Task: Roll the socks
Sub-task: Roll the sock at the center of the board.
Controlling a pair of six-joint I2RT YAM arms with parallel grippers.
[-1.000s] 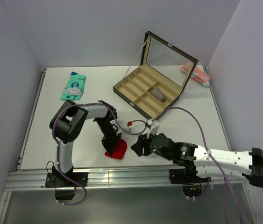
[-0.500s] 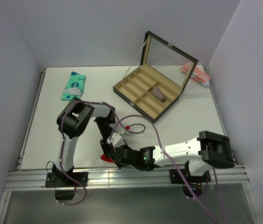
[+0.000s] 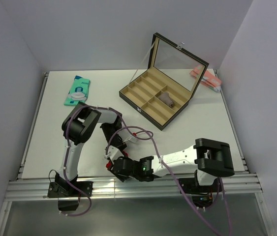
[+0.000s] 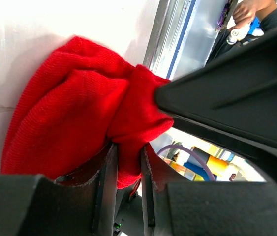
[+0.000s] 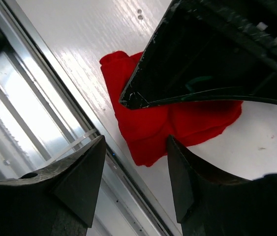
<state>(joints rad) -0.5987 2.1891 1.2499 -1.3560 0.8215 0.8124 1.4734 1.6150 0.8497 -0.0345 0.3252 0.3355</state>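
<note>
The red socks [image 4: 74,103] lie bunched at the table's front edge, next to the metal rail. My left gripper [image 4: 128,169] is shut on a fold of the red fabric, which sticks out between its fingers. My right gripper [image 5: 136,172] is open, its fingers straddling the near tip of the socks [image 5: 153,130] without closing on it. The left gripper's black finger [image 5: 217,54] crosses over the socks there. From above, both grippers [image 3: 111,156] [image 3: 115,168] crowd together and only a sliver of red [image 3: 108,165] shows. No emblem or cuff is visible.
An open compartment box [image 3: 148,105] with a small grey item [image 3: 166,100] stands at the back centre. A teal sock [image 3: 77,91] lies back left, a pink bundle [image 3: 204,77] back right. The metal rail [image 3: 143,186] runs along the front edge, right by the socks.
My right arm has swung left from beside the socks to over them, hiding most of the red from above. My left gripper has kept hold and shifted slightly toward the front edge.
</note>
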